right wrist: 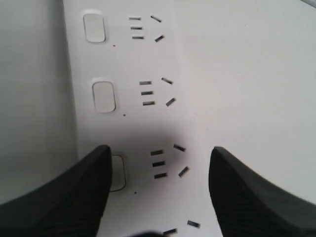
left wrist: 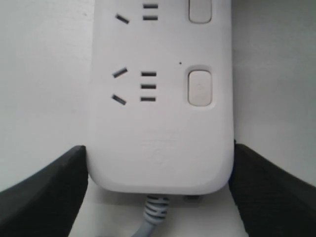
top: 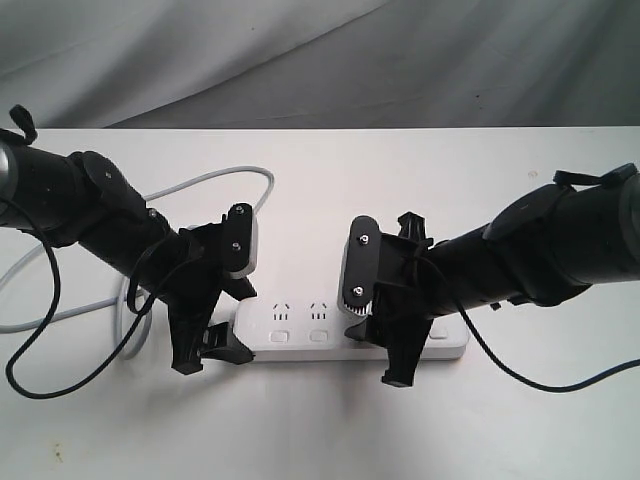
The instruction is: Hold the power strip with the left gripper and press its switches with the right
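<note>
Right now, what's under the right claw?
The power strip lies under the right gripper, its socket slots showing in the gap. One finger covers part of a switch; whether it touches cannot be seen.

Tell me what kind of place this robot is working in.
Probably a robotics lab or test bench, not a home: a plain white table, a creased grey cloth backdrop behind it, and two black robot arms, left claw and right claw, at a lone white power strip.
</note>
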### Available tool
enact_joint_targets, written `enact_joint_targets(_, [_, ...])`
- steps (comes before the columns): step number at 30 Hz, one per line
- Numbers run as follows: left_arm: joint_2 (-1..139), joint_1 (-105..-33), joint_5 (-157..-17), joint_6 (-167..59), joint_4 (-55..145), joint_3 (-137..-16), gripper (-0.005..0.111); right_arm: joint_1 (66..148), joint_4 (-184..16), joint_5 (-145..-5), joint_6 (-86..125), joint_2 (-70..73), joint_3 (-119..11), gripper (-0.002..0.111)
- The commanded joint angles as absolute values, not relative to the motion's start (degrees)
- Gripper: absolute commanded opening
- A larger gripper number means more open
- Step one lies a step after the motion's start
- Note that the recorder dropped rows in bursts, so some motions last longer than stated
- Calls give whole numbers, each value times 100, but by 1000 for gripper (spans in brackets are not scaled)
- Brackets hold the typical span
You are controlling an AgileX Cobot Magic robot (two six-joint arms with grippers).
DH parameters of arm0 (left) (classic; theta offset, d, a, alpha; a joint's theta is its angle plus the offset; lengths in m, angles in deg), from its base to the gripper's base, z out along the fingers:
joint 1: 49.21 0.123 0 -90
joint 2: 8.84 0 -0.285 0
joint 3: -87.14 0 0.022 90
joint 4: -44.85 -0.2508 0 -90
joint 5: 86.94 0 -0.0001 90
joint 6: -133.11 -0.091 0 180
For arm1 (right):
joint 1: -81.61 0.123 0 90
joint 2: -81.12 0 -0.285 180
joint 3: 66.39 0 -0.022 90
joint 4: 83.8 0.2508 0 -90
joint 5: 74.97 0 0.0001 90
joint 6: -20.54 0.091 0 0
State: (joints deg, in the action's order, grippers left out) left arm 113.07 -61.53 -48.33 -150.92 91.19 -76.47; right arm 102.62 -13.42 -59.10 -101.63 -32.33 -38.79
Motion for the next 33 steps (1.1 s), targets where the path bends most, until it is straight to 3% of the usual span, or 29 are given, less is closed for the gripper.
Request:
enact_joint_targets(1, [11321,-6177,-4814,-15076,9098,-7662,69,10225,-1385,-5922,-10191,-3407,-3822,55])
enact_joint_targets(25, [11321,-6177,-4814,-15076,9098,-7662,69,10148,-1377,-6023,-10217,-3728,-3822,55])
enact_joint_targets(33, [11321,-6177,-4814,-15076,9098,-7662,69,10148,-1272,-5908,-10217,-3237,-3833,55])
